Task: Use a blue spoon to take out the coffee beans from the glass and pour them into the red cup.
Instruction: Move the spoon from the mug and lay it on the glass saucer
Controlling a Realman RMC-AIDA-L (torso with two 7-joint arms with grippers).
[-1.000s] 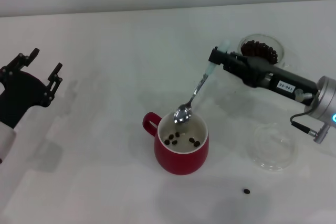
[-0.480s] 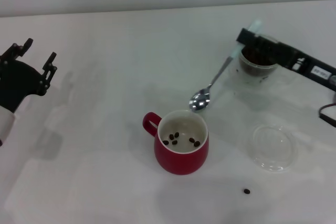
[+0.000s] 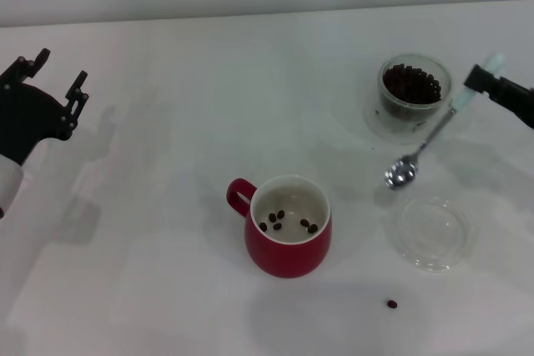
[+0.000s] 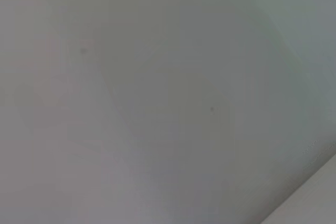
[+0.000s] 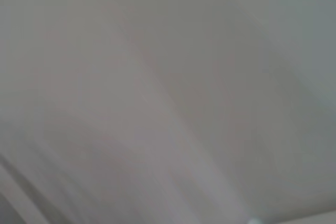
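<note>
Right gripper (image 3: 482, 79) jaws clamped on blue spoon (image 3: 427, 140) handle, bowl hanging between glass (image 3: 411, 93) and red cup (image 3: 287, 227). Left gripper (image 3: 55, 79) parked far left, jaws apart, empty.

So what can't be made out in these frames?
- Right gripper: head view's right edge cuts off most of it; it holds the pale-blue-handled metal spoon.
- Spoon bowl: too small to tell whether it carries beans.
- Both wrist views: only blurred grey, nothing recognisable.
- Dark speck near the glossy red ceramic cup: too small to identify surely.
</note>
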